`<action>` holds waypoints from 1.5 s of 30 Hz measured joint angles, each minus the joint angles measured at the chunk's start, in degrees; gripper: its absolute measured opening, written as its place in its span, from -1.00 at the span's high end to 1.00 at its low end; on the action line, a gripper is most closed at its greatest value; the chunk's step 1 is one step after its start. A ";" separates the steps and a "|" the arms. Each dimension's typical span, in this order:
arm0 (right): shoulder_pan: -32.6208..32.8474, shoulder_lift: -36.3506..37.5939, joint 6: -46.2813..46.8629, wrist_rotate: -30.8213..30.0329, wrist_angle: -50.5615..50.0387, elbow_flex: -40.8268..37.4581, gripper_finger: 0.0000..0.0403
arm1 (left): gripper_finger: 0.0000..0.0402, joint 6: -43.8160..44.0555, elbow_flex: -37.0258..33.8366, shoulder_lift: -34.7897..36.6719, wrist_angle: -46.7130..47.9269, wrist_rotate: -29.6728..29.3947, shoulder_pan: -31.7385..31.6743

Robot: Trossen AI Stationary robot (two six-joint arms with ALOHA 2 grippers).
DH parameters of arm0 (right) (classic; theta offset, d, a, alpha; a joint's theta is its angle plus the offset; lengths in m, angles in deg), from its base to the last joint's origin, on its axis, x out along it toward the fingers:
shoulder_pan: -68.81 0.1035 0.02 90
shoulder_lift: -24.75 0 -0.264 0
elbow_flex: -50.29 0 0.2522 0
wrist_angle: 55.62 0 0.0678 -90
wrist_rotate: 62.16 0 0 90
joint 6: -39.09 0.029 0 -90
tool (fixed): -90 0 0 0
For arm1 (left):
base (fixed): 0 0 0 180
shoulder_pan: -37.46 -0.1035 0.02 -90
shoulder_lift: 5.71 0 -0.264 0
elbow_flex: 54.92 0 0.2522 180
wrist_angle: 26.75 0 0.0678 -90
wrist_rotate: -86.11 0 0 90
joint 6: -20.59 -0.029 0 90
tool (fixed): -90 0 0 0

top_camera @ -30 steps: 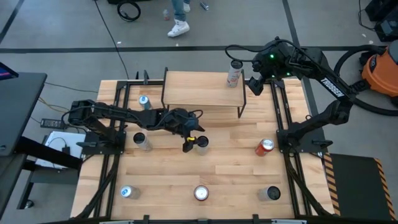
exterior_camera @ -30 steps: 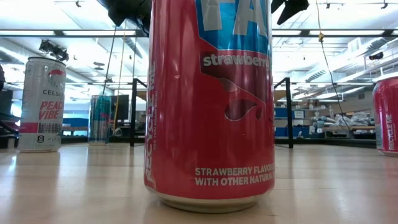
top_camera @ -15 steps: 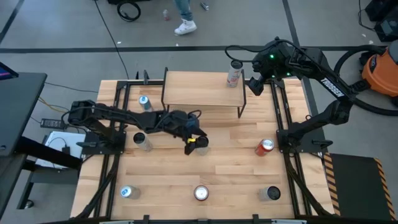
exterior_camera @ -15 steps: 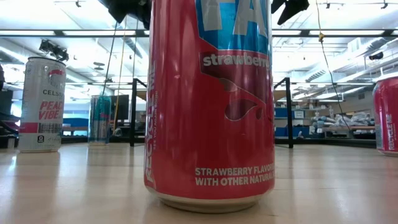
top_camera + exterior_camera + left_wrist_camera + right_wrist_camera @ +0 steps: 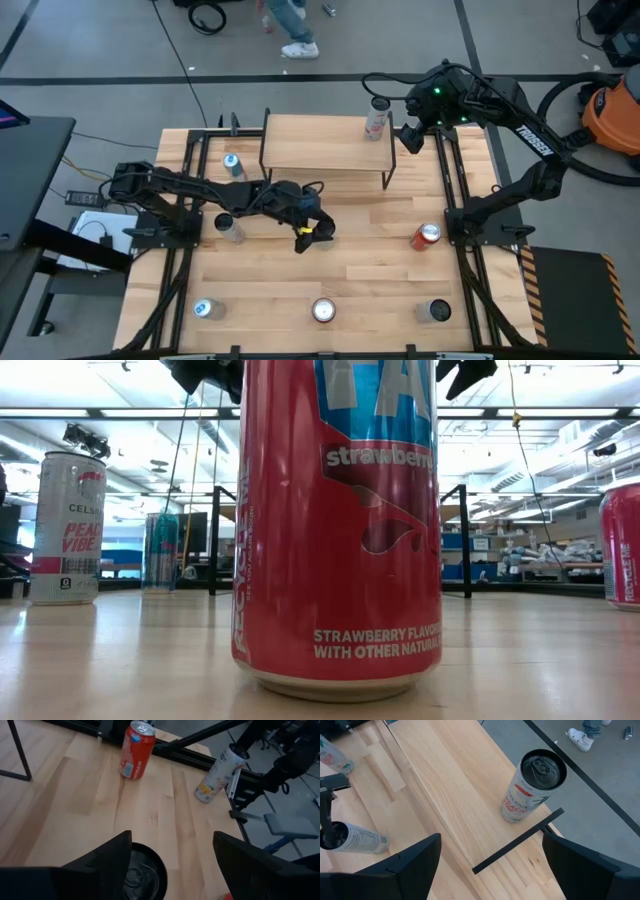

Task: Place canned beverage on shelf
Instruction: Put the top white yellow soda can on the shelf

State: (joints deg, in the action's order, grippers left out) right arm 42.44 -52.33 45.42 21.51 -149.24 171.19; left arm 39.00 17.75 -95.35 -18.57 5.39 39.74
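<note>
Left gripper [image 5: 311,234] hangs over the table [image 5: 370,270] in front of the shelf [image 5: 320,152], just forward of the shelf's middle. Its fingers are spread and clamp nothing. The left wrist view shows a dark-topped can [image 5: 141,874] low between them, close to one finger; whether that finger touches it cannot be told.

Right gripper [image 5: 409,136] waits just off the shelf's right end, its fingers also spread wide and empty.

One shelf stands at the back of the table. Eight cans show in all. One, a white can with red lettering [image 5: 376,118], stands upright on the shelf's board at its far right corner. It is near the right gripper and well apart from the left one.

The other seven stand on the table:
- a blue-topped can [image 5: 232,165] just beside the shelf's left end
- a silver can [image 5: 228,228] in front of the shelf's left end
- the dark-topped one under the left gripper
- a red can [image 5: 427,236] in front of the shelf's right end
- three in a row along the table's front edge, well apart from the shelf: a front-left can [image 5: 205,310], a front-middle can [image 5: 323,311] and a front-right can [image 5: 437,311]
</note>
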 joint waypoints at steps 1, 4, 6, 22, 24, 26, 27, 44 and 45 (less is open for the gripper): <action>0.00 0.00 0.00 0.00 0.00 0.00 -0.78 | -0.40 -0.04 0.00 0.00 0.29 0.00 0.00; 0.00 0.00 0.00 0.00 0.00 0.00 -0.78 | -0.40 -0.98 0.00 0.00 2.11 -0.40 0.00; 0.00 0.00 0.00 0.00 0.00 0.00 -0.78 | -0.40 -1.86 0.00 0.00 3.25 -1.01 0.00; 0.00 0.00 0.15 0.00 0.00 0.00 -0.78 | -0.23 -11.63 14.19 0.07 26.65 -6.59 2.23; 0.00 0.00 0.15 0.00 0.00 0.00 -0.78 | -0.23 -11.61 14.19 0.07 27.13 -6.67 2.23; 0.00 0.00 0.14 0.00 -0.03 0.00 -0.78 | -0.23 -11.58 14.19 0.04 27.64 -7.33 2.22; 0.00 0.00 0.15 0.00 -0.04 0.00 -0.78 | -0.23 -11.61 14.19 0.02 27.60 -8.09 2.21; 0.00 0.00 0.15 0.02 -0.82 0.00 -0.78 | -0.23 -11.57 14.19 -6.07 26.09 -12.09 3.13; 0.00 0.00 0.15 0.01 -0.88 0.00 -0.78 | -0.23 -11.38 14.19 -6.11 26.19 -12.10 3.09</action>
State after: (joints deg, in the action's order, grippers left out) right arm 42.44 -52.33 45.57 21.52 -150.12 171.19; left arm 27.62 31.94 -101.46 7.63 -6.70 42.83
